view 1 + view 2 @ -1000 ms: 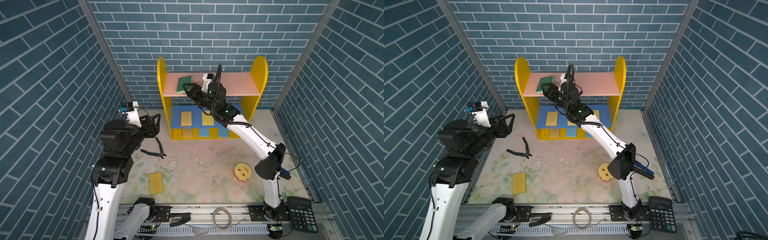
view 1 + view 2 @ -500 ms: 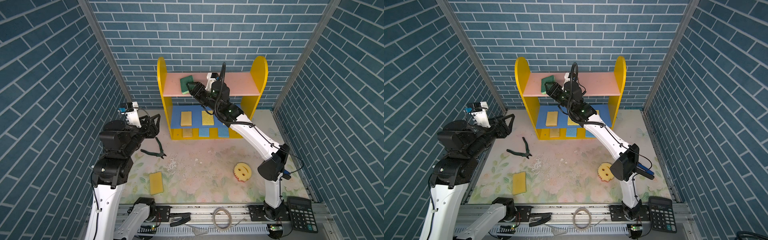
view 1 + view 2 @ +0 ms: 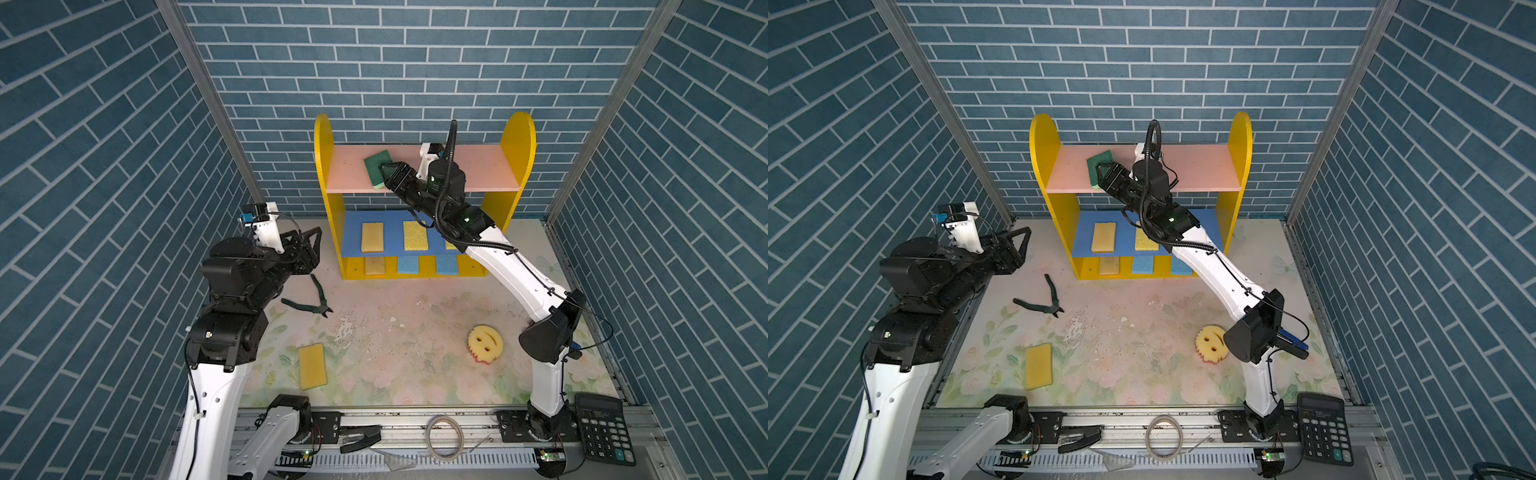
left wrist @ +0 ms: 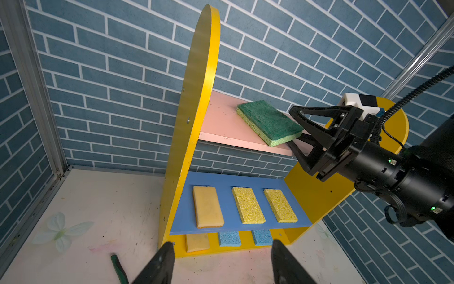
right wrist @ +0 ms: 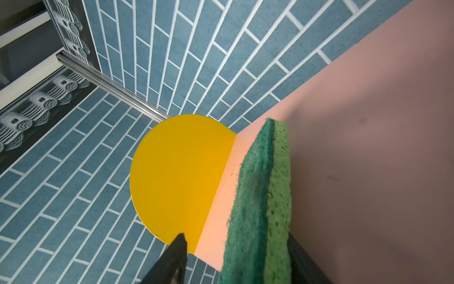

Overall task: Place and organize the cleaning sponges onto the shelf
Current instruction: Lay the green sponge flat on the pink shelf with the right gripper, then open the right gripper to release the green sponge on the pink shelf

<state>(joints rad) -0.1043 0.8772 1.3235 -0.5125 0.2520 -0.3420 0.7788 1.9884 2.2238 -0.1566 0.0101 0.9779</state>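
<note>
Foreground, on my floral mat (image 3: pixel 395 374): a flat yellow rectangular foam sponge (image 3: pixel 312 365) and a round yellow smiley-face sponge (image 3: pixel 485 344). Behind them my left gripper (image 4: pixel 221 248) hangs wide and empty. The yellow-sided three-tier wooden shelf (image 3: pixel 517 145) carries three sponges on its base and three on its blue middle board (image 3: pixel 353 232). On the pink top board (image 3: pixel 349 166) lies a dark green-topped sponge (image 4: pixel 267 121), between my right gripper's (image 4: pixel 293 129) parted jaws; one finger stands clear of it.

No legible text, labels or numbers
</note>
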